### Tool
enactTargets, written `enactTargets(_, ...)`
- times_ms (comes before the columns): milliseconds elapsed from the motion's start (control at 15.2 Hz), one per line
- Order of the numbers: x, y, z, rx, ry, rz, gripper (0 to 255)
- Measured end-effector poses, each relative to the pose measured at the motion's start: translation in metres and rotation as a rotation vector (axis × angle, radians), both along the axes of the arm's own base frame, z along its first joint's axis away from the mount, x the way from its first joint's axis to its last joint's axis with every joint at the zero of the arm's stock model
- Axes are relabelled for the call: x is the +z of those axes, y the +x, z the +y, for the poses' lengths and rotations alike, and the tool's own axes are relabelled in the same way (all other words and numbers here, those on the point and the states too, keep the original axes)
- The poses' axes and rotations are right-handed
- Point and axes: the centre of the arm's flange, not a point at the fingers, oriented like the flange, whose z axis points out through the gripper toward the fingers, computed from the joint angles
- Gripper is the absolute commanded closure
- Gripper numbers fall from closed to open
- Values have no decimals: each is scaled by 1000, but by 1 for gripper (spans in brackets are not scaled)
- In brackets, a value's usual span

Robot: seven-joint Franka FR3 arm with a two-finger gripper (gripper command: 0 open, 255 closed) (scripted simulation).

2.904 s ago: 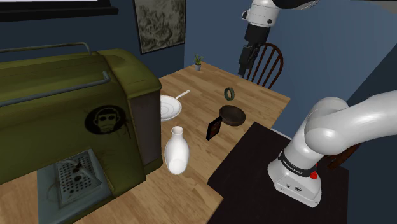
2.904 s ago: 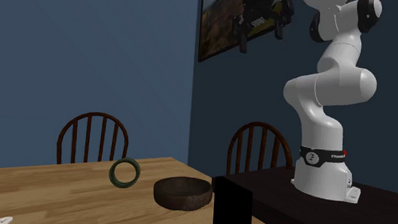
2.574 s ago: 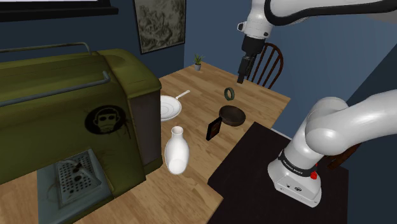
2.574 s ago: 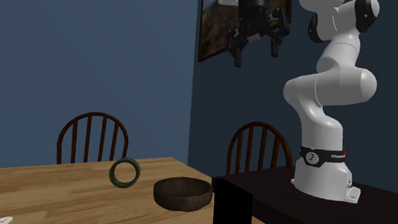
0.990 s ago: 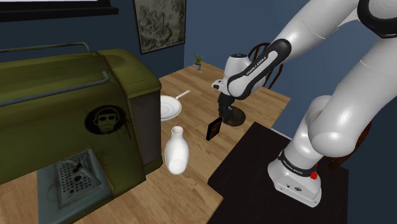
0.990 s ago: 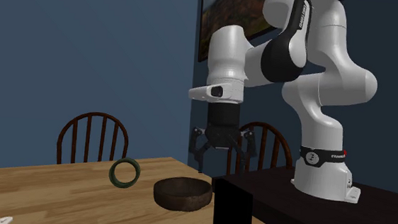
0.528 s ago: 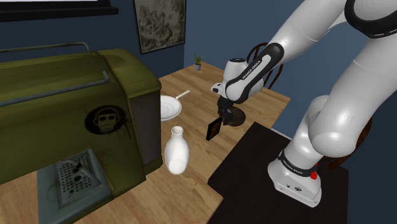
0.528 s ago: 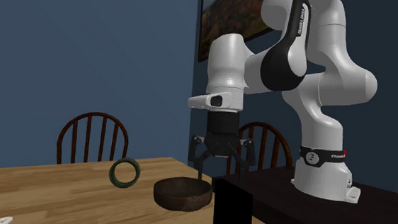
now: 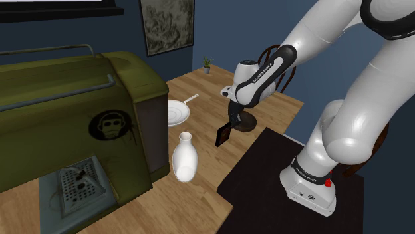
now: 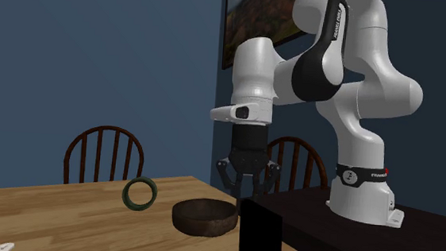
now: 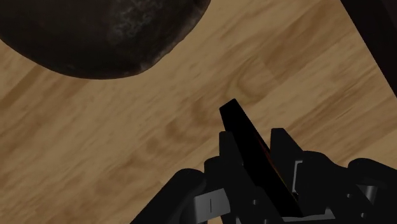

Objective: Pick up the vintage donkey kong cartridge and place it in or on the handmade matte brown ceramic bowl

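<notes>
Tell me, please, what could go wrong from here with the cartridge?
1. The thin black cartridge stands upright on the wooden table. If the gripper presses it off-centre, it may tip over or slip out.
2. The dark bowl lies close beside it, so a low carry could knock the cartridge against the rim.

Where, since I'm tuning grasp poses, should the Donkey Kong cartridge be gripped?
Pinch the cartridge near its top edge, across the two broad faces, coming down from above. It stands on edge on the table as a thin slab, with the bowl close beside.
</notes>
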Motion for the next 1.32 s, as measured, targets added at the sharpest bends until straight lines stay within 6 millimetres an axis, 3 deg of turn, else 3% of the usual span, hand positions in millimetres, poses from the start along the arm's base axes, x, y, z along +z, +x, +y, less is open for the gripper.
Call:
enactTargets(396, 2, -1, 0, 0, 0, 1, 255)
enactTargets(1320, 72, -1, 1, 1, 0, 2, 255)
